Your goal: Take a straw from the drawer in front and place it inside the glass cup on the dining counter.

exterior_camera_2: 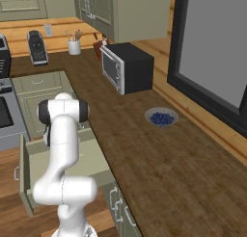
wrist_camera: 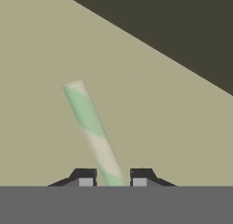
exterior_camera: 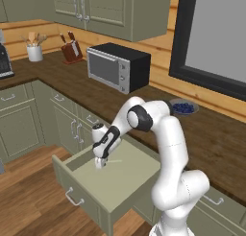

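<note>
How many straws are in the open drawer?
1. The straw, striped green and white, lies on the floor of the drawer, its near end between the fingertips of the tool. The arm hides part of the drawer, so more could be hidden.

Even, soft rendered light with no glare, faint shadows (the straw looks slightly blurred close up)

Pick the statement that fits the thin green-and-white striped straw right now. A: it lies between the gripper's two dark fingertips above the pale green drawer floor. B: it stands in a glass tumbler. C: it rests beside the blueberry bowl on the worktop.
A: in the hand view the thin green-and-white striped straw runs down between the gripper's two fingertips, over the open sage-green drawer's pale floor.
</note>
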